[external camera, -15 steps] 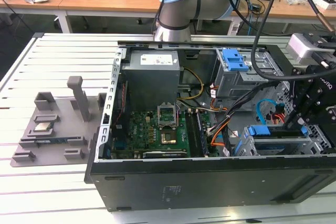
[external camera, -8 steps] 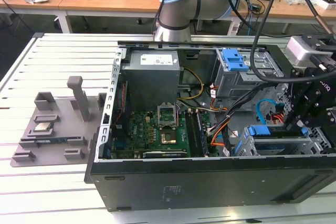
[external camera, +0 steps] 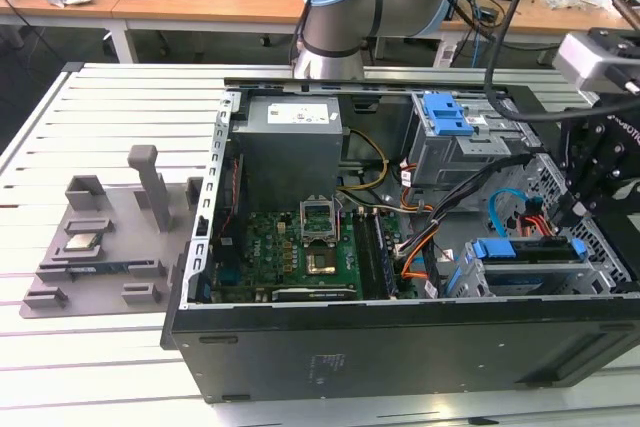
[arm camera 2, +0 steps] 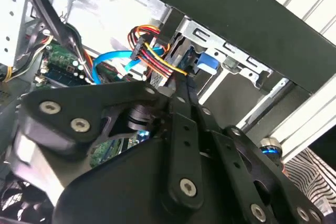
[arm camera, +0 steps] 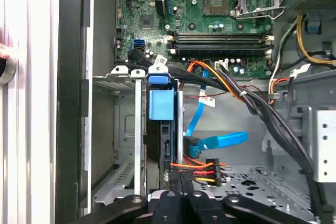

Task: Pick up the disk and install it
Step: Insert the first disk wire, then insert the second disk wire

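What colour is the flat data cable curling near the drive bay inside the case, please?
Light blue; the flat data cable shows best in the first wrist view.

An open black metal computer case [external camera: 400, 347] sits on a slatted white table [external camera: 110, 107]; a grey plastic fixture tray [external camera: 100, 247] lies at the exterior view's left of it.

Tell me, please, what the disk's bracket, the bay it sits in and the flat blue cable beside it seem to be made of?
The disk's bracket looks like moulded blue plastic: even colour, soft sheen. The bay appears to be bare grey sheet metal, with folded edges and punched holes. The flat blue cable seems plastic-sheathed, smooth and slightly glossy, bending freely. The gripper looks like matt black metal, though that is less certain.
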Robot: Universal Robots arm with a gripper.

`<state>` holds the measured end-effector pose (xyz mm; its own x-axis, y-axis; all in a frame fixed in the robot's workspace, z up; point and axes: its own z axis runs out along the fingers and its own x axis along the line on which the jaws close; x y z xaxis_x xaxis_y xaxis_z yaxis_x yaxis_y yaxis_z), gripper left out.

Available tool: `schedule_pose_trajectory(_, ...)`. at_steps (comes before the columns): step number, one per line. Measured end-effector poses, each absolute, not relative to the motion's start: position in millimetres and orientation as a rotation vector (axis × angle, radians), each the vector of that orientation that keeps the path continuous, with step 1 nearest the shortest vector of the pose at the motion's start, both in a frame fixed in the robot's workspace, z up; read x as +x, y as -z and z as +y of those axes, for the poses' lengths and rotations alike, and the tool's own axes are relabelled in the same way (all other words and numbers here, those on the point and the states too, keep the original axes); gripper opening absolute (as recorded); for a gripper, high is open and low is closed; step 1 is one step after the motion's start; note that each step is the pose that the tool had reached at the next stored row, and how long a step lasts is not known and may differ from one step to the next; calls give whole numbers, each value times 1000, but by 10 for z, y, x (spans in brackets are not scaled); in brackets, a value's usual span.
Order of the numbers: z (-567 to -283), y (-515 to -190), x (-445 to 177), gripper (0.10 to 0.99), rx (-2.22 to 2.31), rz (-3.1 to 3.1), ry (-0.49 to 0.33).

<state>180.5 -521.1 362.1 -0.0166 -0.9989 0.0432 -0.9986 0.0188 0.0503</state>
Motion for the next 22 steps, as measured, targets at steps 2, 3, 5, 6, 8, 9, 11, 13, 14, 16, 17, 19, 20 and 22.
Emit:
schedule_pose_trajectory(2, -5200, -3683, 1806, 106, 2155, -2194, 9)
schedule_pose_trajectory(3, -5200, -3683, 1806, 106, 2156, -2194, 9)
schedule_pose_trajectory(5, -5200, -3689, 1805, 106, 2155, -2194, 9)
schedule_pose_trajectory(6, -5200, -3690, 1806, 106, 2155, -2194, 9)
schedule_pose_trajectory(8, -5200, -3692, 1805, 106, 2155, -2194, 9)
schedule_pose_trajectory(9, -5200, -3693, 1806, 106, 2155, -2194, 9)
schedule_pose_trajectory(11, -5200, -3696, 1806, 106, 2155, -2194, 9)
schedule_pose_trajectory(13, -5200, -3698, 1805, 169, 2155, -2194, 9)
schedule_pose_trajectory(14, -5200, -3700, 1806, 235, 2155, -2194, 9)
schedule_pose_trajectory(16, -5200, -3702, 1805, 302, 2155, -2194, 9)
schedule_pose_trajectory(17, -5190, -3705, 1805, 302, 2155, -2194, 8)
schedule_pose_trajectory(19, -5134, -3702, 1797, 302, 2155, -2194, 9)
schedule_pose_trajectory(20, -5106, -3702, 1761, 302, 2155, -2194, 9)
schedule_pose_trajectory(22, -5102, -3701, 1642, 302, 2156, -2194, 9)
